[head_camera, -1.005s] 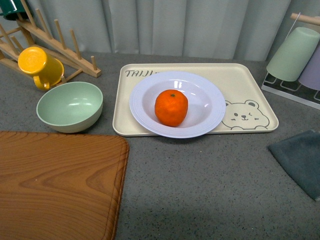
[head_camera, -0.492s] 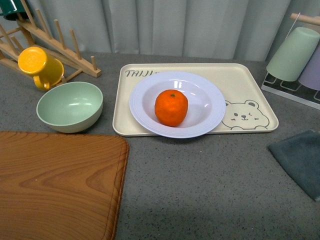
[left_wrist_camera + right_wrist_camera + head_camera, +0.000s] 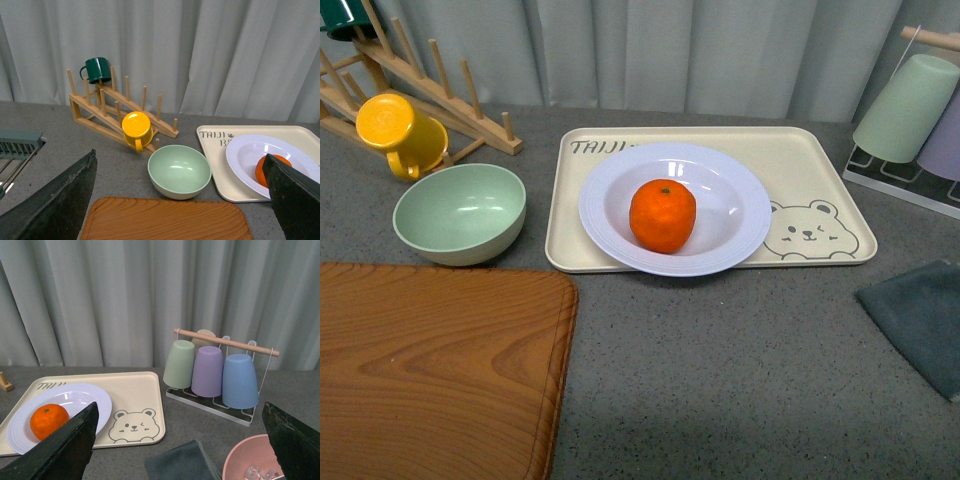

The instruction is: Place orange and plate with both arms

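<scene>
Only my right claw has moved since the earlier frames, opening wide. The orange (image 3: pixel 662 215) sits in the middle of the plate (image 3: pixel 740 215), which rests on the tray (image 3: pixel 810 165) on the grey surface (image 3: pixel 720 360). Both claws (image 3: pixel 180 200) (image 3: pixel 180 440) hang spread wide, well apart from the orange, gripping nothing.

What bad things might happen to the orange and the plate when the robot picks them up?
1. The small round bright orange sits loose in the glossy white deep plate, so it may roll off if the plate tips.
2. The plate rests on the beige bear tray, overhanging its front edge, so a nudge might slide it off.
3. The pale green bowl stands close on the left; an arm might bump it.
</scene>
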`<action>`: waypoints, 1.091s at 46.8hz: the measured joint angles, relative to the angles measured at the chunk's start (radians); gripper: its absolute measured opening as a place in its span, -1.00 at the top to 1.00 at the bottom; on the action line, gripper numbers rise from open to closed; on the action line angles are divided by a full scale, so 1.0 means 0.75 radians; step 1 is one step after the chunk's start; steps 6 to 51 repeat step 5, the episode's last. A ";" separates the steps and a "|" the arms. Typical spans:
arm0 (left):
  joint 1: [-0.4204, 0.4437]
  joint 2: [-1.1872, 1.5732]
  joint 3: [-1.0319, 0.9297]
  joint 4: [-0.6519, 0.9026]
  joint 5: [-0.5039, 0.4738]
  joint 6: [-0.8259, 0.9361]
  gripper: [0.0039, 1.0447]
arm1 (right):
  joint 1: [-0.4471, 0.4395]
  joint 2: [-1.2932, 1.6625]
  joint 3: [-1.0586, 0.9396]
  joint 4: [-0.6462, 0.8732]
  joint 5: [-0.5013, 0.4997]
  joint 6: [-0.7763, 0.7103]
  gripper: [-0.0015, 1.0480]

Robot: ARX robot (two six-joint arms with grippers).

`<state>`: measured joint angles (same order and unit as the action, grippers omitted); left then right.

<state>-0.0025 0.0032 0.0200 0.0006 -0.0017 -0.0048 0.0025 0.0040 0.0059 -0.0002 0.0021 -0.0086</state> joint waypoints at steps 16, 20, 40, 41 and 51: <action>0.000 0.000 0.000 0.000 0.000 0.000 -0.88 | 0.000 0.000 0.000 0.000 -0.001 -0.001 -0.83; 0.000 0.000 0.000 0.000 0.000 0.000 -0.88 | 0.000 0.000 0.000 0.000 -0.001 -0.001 -0.83; 0.000 0.000 0.000 0.000 0.000 0.000 -0.88 | 0.000 0.000 0.000 0.000 -0.001 -0.001 -0.83; 0.000 0.000 0.000 0.000 0.000 0.000 -0.88 | 0.000 0.000 0.000 0.000 -0.001 -0.001 -0.83; 0.000 0.000 0.000 0.000 0.000 0.000 -0.88 | 0.000 0.000 0.000 0.000 -0.001 -0.001 -0.83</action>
